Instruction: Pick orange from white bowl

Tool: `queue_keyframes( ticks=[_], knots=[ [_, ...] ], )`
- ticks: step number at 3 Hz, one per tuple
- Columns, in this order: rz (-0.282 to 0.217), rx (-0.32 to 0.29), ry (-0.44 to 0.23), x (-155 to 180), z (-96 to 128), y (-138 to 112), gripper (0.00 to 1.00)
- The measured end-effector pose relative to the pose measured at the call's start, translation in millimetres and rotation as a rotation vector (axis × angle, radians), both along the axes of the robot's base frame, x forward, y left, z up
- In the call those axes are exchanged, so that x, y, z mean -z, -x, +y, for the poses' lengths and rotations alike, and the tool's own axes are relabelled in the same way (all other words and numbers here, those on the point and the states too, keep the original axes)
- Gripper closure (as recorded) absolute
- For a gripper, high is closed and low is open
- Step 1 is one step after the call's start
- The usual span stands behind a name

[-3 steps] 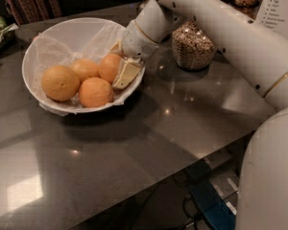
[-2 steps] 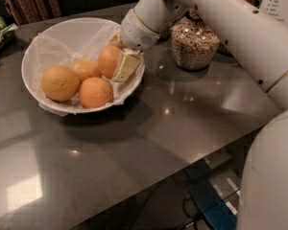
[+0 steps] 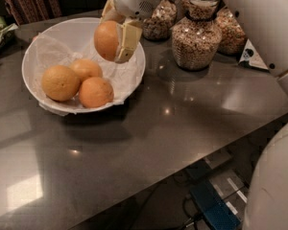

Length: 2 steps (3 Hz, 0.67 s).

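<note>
Table (image 3: 173,128): dark, glossy, fills most of the view. Arm (image 3: 259,18): white, enters from upper right and reaches left over the table's far side. Bowl (image 3: 28,63): white, wide, shallow, sits on the table at upper left; lined with crinkled paper (image 3: 127,78) that laps over the near rim. Jars (image 3: 197,37): three, glass, filled with grain, stand right of the bowl toward the far edge, apart from it. Gripper (image 3: 115,37): hangs over the bowl's right part, pointing down; jaws pinch the orange from two sides, one of the cream pads (image 3: 129,35) flat against the skin on the right, the other mostly hidden behind the fruit. Orange (image 3: 105,40): deep reddish-orange, slightly oval, held in the air above the bowl's right part, touching neither bowl nor paper as far as can be told. Other fruits (image 3: 60,83): three, rest together on the paper in the bowl's near left part, touching one another, below and left of the orange.
</note>
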<state>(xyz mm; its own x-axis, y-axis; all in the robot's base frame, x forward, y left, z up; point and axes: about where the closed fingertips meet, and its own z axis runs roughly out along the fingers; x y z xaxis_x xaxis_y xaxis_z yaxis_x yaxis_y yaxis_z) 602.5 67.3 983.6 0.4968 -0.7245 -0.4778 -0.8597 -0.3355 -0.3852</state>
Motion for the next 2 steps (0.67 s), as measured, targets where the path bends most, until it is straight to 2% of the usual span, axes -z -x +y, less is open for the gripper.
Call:
queue_keyframes(
  ticks=[1, 2],
  knots=[
    [-0.010, -0.074, -0.036, -8.6, 15.1, 13.7, 1.00],
    [-0.011, -0.081, -0.040, -9.0, 16.9, 14.7, 1.00]
  ],
)
